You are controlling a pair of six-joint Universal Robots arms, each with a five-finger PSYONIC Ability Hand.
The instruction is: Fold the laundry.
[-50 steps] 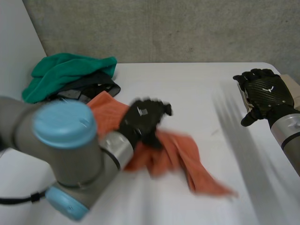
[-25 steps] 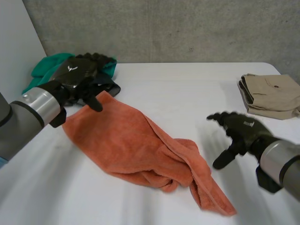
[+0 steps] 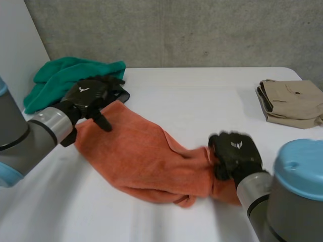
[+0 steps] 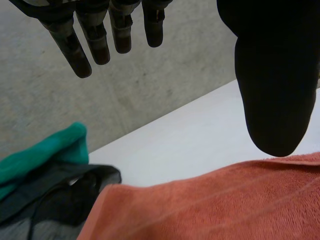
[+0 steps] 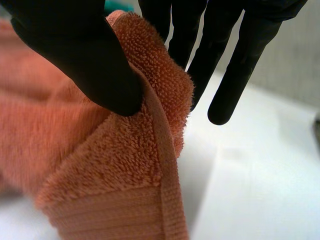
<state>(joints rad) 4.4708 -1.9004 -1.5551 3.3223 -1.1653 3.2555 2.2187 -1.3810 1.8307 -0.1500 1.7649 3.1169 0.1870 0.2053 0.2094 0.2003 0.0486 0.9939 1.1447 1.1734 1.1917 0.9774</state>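
— What is the cloth made of?
— The orange towel (image 3: 146, 156) is thick looped terry with a flat woven band along its hem. It lies mid-table on the white table (image 3: 202, 91), running from 10 o'clock to 4 o'clock. The far end is smooth, and the near end is bunched into soft folds.

— And the hands?
— The right hand (image 3: 236, 154) is at the 4 o'clock end. It pinches the hemmed edge between its thumb and straight fingers, and the right wrist view shows the pile squashed under the thumb. The left hand (image 3: 91, 95) is over the 10 o'clock corner with its fingers straight and spread away from the thumb, holding nothing. It does not touch the terry.

— What crowds the edges?
— A fleecy green heap (image 3: 60, 75) sits at 10 o'clock by the far left edge. A thin dark garment (image 4: 65, 200) lies against it, just beside the towel's corner. Folded beige trousers (image 3: 290, 101), a smooth weave with a button, lie at 2 o'clock near the right edge, well apart from the towel.

— Where is there room?
— There is bare tabletop from 12 to 2 o'clock between the towel and the trousers, and more at 7 o'clock along the near edge. A rough concrete wall (image 3: 202, 30) closes off the far side.
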